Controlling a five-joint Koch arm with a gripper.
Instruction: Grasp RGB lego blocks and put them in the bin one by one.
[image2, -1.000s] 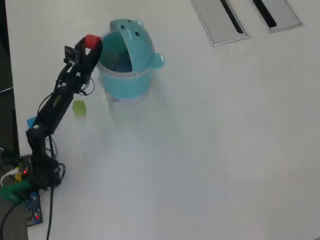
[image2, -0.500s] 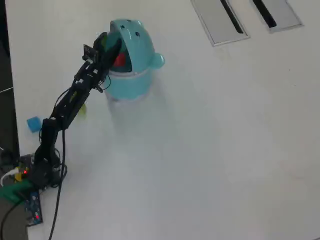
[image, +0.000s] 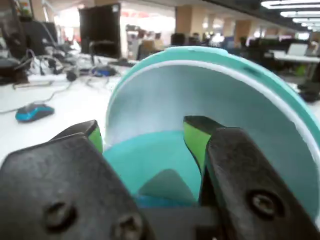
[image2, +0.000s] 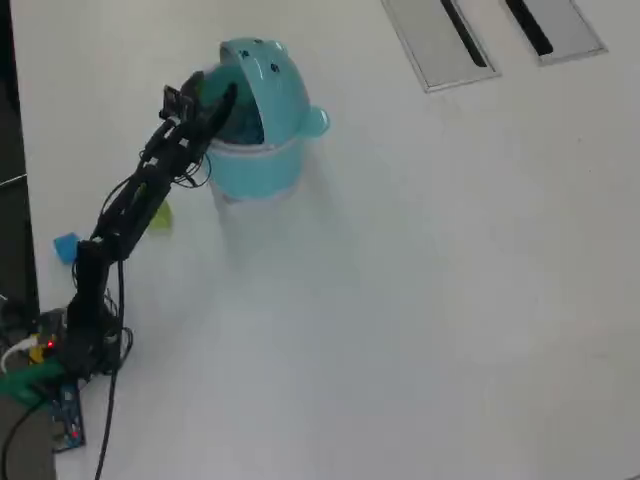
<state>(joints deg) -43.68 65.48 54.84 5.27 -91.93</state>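
Note:
In the overhead view the turquoise bin stands at the upper left of the white table with its eared lid tipped back. My gripper reaches into its mouth. The wrist view looks straight into the bin, and my gripper is open there. Between its green-padded fingers I see only the turquoise inside. The lime green block lies on the table beside my arm, partly covered by it. The blue block sits further left near the table edge. No red block shows in either view.
Two grey slotted plates lie at the top right of the table. My base with its wires sits at the lower left edge. In the wrist view a blue mouse and cables lie on the desk behind.
My gripper carried the red block from beside the bin's rim into its mouth. The jaws have opened, and the red block is no longer between them.

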